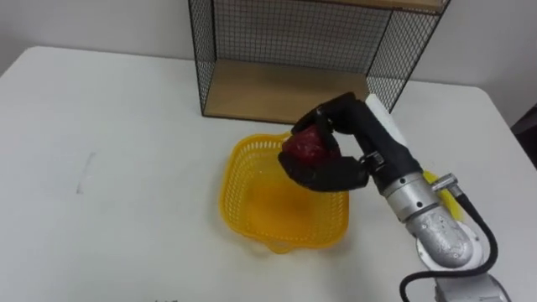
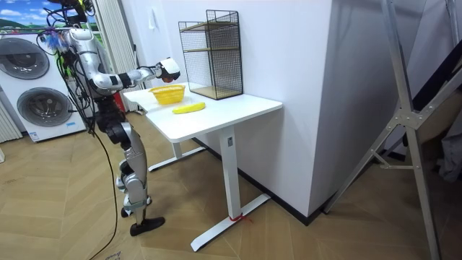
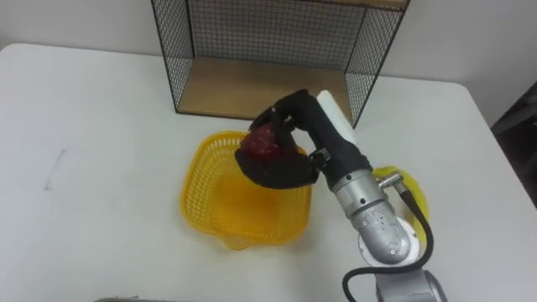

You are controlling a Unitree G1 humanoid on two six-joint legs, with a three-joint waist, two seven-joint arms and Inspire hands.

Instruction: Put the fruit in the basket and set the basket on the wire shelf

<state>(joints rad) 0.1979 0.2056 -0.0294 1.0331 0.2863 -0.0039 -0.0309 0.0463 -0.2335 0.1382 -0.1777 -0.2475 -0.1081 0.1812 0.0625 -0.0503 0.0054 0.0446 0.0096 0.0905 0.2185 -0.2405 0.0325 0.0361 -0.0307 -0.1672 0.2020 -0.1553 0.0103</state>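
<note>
My right hand (image 1: pixel 336 155) (image 3: pixel 289 143) (image 2: pixel 167 68) hovers over the far right rim of the yellow basket (image 1: pixel 252 205) (image 3: pixel 210 201) (image 2: pixel 167 92), its fingers curled round a dark red fruit (image 1: pixel 306 148) (image 3: pixel 262 143). The basket sits on the white table in front of the wire shelf (image 1: pixel 277 88) (image 3: pixel 252 84) (image 2: pixel 213 54). A yellow banana (image 1: pixel 445 195) (image 3: pixel 411 193) (image 2: pixel 188 107) lies on the table to the right of the basket, mostly hidden behind my right forearm.
The wire shelf has a wooden bottom board (image 1: pixel 268 92) and an upper board, with mesh sides. The white table (image 1: pixel 109 151) stretches to the left of the basket. In the room view, washing machines (image 2: pixel 36 94) stand behind the robot, which stands at the table's long side.
</note>
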